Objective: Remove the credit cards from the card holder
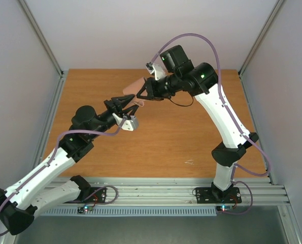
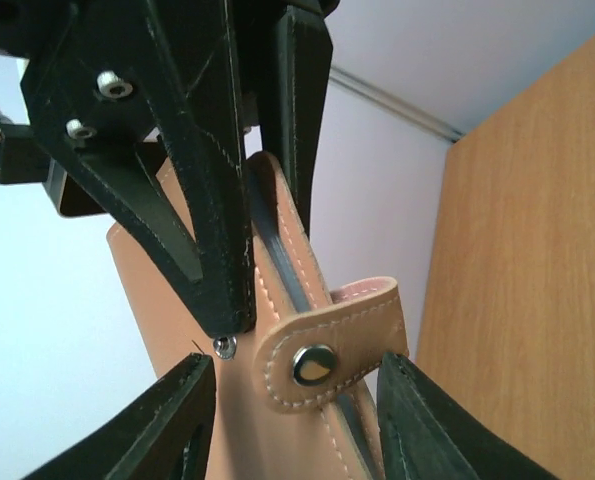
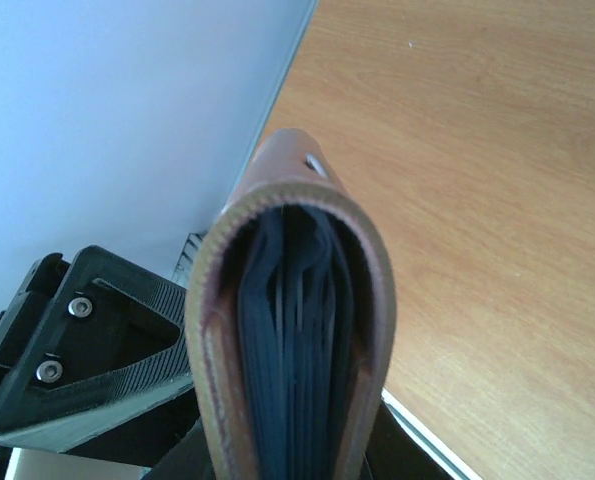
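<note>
The card holder (image 2: 262, 440) hangs off the surface (image 2: 527, 300), pinched flat between the right fingers (image 2: 187, 200). The left fingers (image 2: 172, 425) stand apart astride its snap tab (image 2: 322, 355), not touching. It looks like soft, light leather, likely to flex, so take the tab, not the body.

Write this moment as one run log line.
right claw: grips card holder, lifted | left claw: open around snap tab | holder: folded shut
</note>
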You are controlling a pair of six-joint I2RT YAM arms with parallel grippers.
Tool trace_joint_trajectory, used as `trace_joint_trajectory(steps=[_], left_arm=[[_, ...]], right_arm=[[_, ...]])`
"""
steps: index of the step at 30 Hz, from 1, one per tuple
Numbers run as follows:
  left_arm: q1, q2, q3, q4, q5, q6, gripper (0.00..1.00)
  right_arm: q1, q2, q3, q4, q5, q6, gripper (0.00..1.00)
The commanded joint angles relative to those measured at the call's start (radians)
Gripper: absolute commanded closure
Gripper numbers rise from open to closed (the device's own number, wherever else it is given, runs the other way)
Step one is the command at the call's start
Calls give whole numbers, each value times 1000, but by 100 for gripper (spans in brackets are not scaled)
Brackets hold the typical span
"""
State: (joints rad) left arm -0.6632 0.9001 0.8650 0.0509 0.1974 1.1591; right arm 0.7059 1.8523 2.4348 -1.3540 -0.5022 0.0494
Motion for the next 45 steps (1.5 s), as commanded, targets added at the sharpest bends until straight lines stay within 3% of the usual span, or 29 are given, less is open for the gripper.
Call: trace_joint_trajectory(steps=[1, 5, 8, 15, 20, 26, 38, 45], left_arm=[[-4, 3, -2, 138, -79, 34, 58], [-6, -28, -12, 103, -68, 34, 59], [-5, -77, -25, 61, -39, 14, 55], [4, -214, -107, 65, 130, -85, 53], [5, -164, -113, 122, 36, -48, 53], [7, -103, -94, 163, 16, 11, 56], [81, -168, -130, 173, 40, 67, 60], [84, -122, -108, 230, 15, 95, 63]], right_arm=[[2, -20, -6, 53, -41, 29, 99], [1, -24, -4, 42, -25, 5, 99], [-9, -29, -4, 48, -47, 1, 99], [-13, -31, -3, 69, -78, 18, 99], [-13, -45, -7, 78, -78, 18, 99], [-13, -56, -22, 88, -84, 11, 99], [-15, -82, -35, 82, -74, -13, 99], [-14, -89, -46, 104, -87, -5, 99]])
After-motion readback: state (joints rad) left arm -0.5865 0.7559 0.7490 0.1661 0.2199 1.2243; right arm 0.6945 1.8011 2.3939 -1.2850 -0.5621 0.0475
